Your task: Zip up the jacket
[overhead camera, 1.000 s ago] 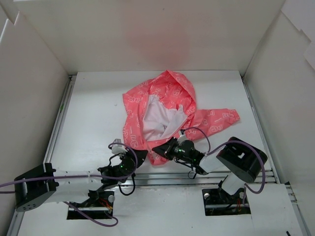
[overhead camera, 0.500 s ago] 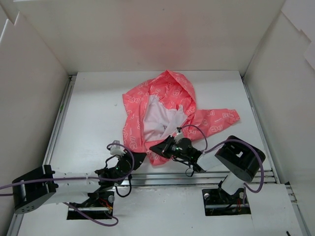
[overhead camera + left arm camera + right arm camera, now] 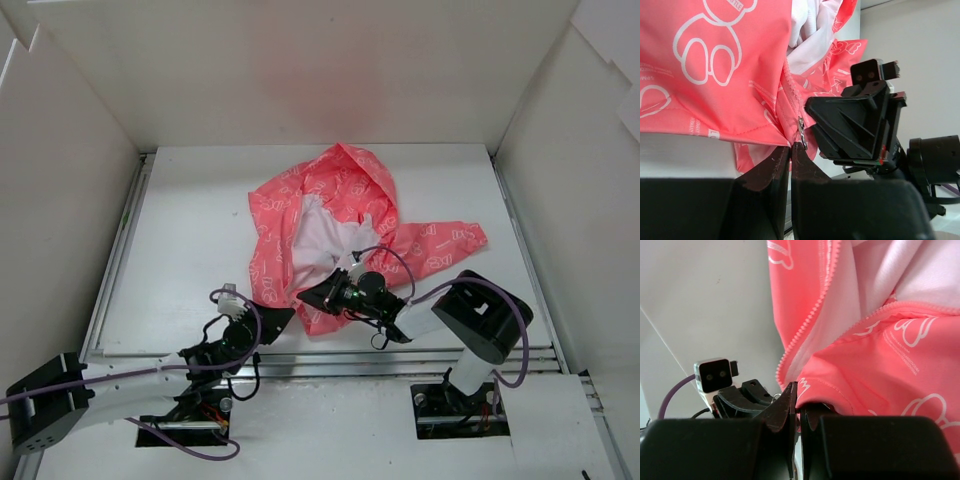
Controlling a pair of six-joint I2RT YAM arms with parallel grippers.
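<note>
**Table and garment.** The table (image 3: 190,230) carries the jacket (image 3: 290,200) at its middle. The hood (image 3: 350,175) points at the far wall and one sleeve (image 3: 450,240) is thrown out to the right. The front lies open, with the white lining (image 3: 320,240) exposed between the two panels. The zip is judged undone over most of its length.

**Arms.** Both reach the bottom hem at the near edge of the garment and stand just beside each other.

- The left gripper (image 3: 791,150) has its jaws pressed fully together on the hem corner, and appears to anchor it.
- The right gripper (image 3: 798,405) is likewise closed tight, pinching the zip pull.

**Zip.** A free row of teeth (image 3: 810,322) runs up one edge, unmated. Whether the pin is seated in the slider cannot be told.

**Recommendation for the step in hand.**

- Seating should be confirmed before any pull.
- The left arm should anchor the hem and hold it taut toward the near edge.
- The right arm should draw the pull straight along the tooth line toward the hood, low and steady.
- The thin fabric will bunch if the anchor slackens, and the loose lining beside the teeth may catch in the slider.
</note>
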